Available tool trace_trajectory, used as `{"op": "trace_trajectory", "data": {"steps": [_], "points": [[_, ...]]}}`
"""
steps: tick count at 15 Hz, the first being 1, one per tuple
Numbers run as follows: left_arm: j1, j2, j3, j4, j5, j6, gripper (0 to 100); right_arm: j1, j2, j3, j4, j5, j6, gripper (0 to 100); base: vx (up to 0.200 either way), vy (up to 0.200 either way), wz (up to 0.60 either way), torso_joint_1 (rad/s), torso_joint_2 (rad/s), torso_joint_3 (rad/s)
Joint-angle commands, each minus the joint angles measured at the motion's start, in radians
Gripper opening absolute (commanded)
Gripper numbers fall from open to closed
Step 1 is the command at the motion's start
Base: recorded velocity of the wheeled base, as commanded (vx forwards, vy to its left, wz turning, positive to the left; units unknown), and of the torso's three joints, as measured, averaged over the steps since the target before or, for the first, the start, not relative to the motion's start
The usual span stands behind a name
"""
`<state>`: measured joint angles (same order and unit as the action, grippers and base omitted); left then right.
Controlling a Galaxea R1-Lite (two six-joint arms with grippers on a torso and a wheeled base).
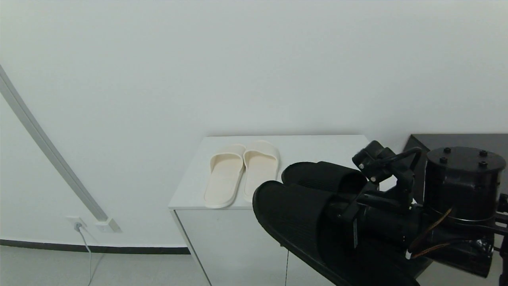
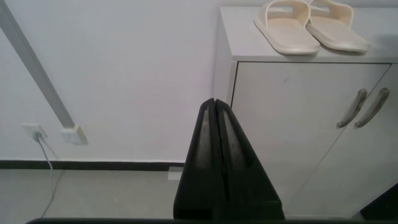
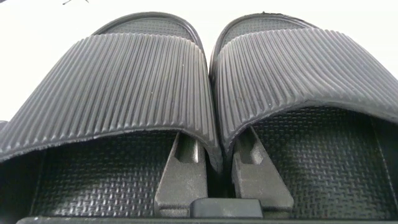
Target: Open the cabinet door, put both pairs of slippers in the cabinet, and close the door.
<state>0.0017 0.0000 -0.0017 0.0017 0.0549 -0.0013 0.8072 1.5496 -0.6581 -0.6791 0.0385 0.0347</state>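
The right gripper [image 3: 216, 155] clamps the black slippers [image 1: 301, 210] by their inner walls, a finger inside each (tips hidden under straps).

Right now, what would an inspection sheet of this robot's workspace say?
Surface: white cabinet top; doors shut.
Job's things: cream slippers side by side on the top; black slippers held up at its front right.
Clutter: nothing seen.
End effectors: right end effector shut on the black slippers, clamping their inner sides together; left end effector shut, empty.
Cables: one cable running from a wall socket down toward the floor.
Surroundings: white wall, slanting grey strip, dark surface at right.
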Motion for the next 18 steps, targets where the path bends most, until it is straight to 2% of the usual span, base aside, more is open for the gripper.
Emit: {"op": "trace_trajectory", "data": {"steps": [1, 4, 18], "points": [[0.0, 0.0, 0.0, 0.0, 0.0, 0.0, 0, 0.007, -0.017, 0.011, 0.0, 0.001, -0.001, 0, -0.2, 0.0, 0.0, 0.012, 0.0, 0.002], [0.001, 0.0, 0.0, 0.0, 0.0, 0.0, 0, 0.007, -0.016, 0.021, -0.002, 0.0, -0.001, 0, -0.2, 0.0, 0.0, -0.001, 0.0, 0.006], [0.001, 0.0, 0.0, 0.0, 0.002, 0.0, 0, 0.007, -0.014, 0.069, -0.008, 0.004, -0.05, 0, 0.0, 0.0, 0.0, 0.0, 0.0, 0.0]]}}
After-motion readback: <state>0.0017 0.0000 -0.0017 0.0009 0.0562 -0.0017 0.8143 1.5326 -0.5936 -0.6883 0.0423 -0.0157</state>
